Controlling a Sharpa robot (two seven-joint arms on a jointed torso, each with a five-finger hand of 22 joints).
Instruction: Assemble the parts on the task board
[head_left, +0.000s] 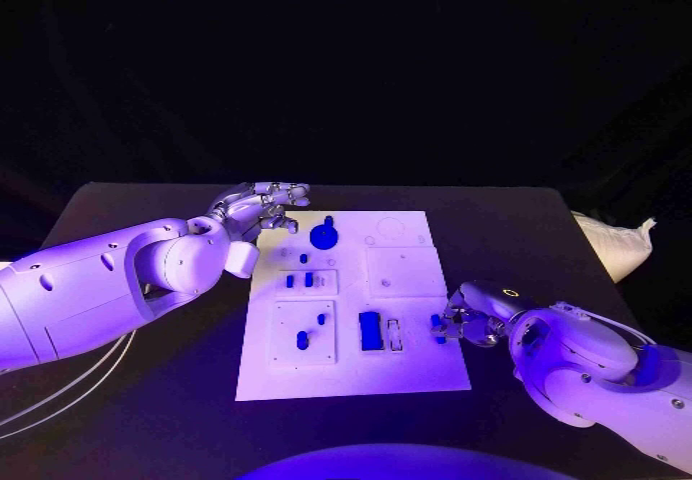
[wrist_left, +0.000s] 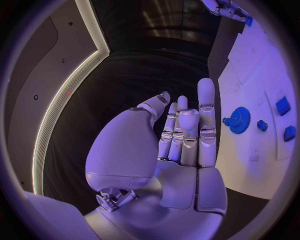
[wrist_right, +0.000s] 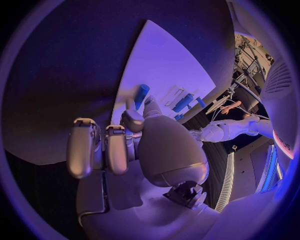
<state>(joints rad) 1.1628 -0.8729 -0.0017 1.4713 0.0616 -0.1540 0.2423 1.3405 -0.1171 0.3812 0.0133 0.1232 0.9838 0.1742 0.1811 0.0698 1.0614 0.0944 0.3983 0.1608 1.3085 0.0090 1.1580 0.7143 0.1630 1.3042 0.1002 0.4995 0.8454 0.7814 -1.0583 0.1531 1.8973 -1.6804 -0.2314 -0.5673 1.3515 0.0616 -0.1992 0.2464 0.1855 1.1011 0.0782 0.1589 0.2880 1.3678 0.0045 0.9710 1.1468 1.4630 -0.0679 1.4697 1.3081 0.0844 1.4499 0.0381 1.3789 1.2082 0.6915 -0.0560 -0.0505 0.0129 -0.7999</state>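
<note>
The right hand (head_left: 464, 325) is held above the right edge of the flat white plastic task board (head_left: 411, 375), and it pinches a small blue peg-shaped part (head_left: 437, 327) between the thumb and one finger. In the right wrist view the other fingers (wrist_right: 94, 147) of this hand are half curled and hold nothing. The left hand (head_left: 267, 207) hovers over the far left corner of the board, with fingers close together, one of them bent, and nothing inside.

The danger, in my judgement, is in this thin pinch. The peg is small and only its lower end is held, so a little tilt of the wrist can turn it between the fingers or let it slip onto the black tabletop (head_left: 130, 400). If it meets its hole not upright, it can jam.

In the right wrist view the peg's (wrist_right: 142, 95) long axis points out of the fingertips, toward the board surface. In the head view it looks roughly upright, at the right edge of the board, clear of the blue rectangular block (head_left: 371, 331). The blue toothed gear (head_left: 325, 236) sits at the far end, near the left hand. Whether the gear is seated I cannot tell.
</note>
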